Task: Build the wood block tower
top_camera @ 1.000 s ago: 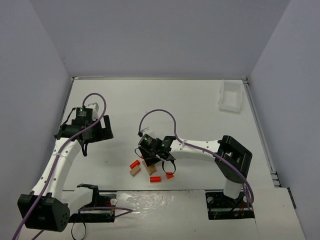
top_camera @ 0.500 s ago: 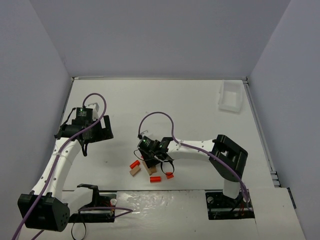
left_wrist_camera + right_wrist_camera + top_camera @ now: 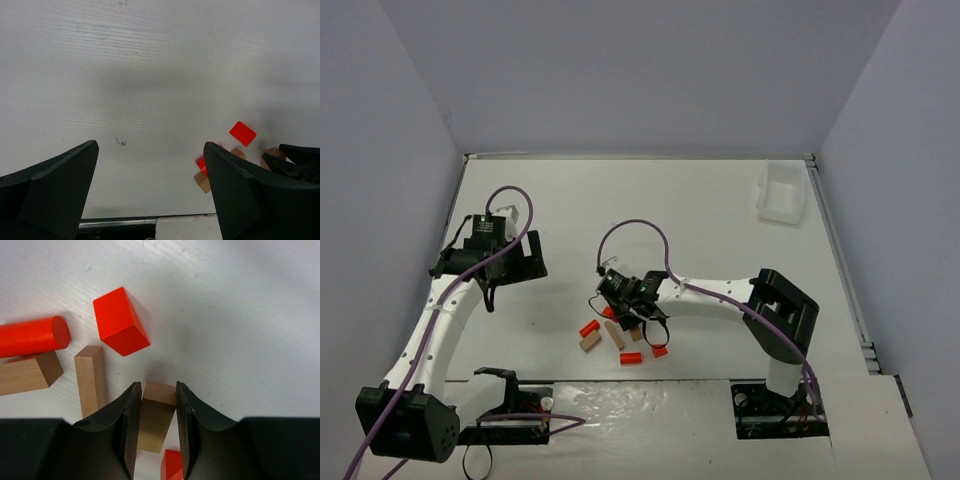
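At the near middle of the table (image 3: 720, 220), my right gripper (image 3: 156, 388) has its jaws drawn in to a narrow gap, both inner faces pressed on the sides of a tan block (image 3: 155, 422). The block's end pokes just past my fingertips, with the table surface right beyond it. From above, this gripper (image 3: 626, 318) sits low among the scattered pieces.

Compared with half a second ago, my right wrist has barely shifted over the cluster and my elbow has swung slightly outward. The left arm has not moved.

Just beside the held block stands a second tan piece (image 3: 91, 381), close to my left-hand finger but apart from it. Further over lie a third tan piece (image 3: 27, 374), a red cylinder (image 3: 32, 336) and a red block (image 3: 121, 321). A small red piece (image 3: 172, 465) shows between my fingers behind the held block.

My left gripper (image 3: 150, 146) hangs spread wide over bare table, grasping nothing. A white tray (image 3: 780, 192) sits at the far right corner.
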Controlling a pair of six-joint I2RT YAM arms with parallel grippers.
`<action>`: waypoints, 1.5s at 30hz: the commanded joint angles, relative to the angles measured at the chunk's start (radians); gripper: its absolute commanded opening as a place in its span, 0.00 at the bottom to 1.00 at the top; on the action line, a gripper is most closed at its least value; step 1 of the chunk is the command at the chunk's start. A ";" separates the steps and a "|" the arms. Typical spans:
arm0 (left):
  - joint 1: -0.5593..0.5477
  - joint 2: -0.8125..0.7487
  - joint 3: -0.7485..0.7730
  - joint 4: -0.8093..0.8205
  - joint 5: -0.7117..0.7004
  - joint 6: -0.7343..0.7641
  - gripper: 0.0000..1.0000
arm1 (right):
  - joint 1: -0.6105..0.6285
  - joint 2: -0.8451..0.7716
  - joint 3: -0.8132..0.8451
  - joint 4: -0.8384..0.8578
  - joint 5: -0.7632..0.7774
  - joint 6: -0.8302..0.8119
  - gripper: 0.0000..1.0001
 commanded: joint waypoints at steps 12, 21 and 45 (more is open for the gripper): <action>-0.004 -0.051 0.087 0.009 0.006 0.003 0.84 | -0.157 -0.076 0.062 0.443 0.385 -0.335 0.00; -0.004 -0.080 0.072 0.009 0.001 -0.005 0.84 | -0.154 -0.031 -0.147 1.002 0.613 -0.456 0.00; -0.006 -0.005 0.033 0.008 0.068 0.000 0.84 | -0.088 0.233 -0.436 1.746 0.807 -0.605 0.00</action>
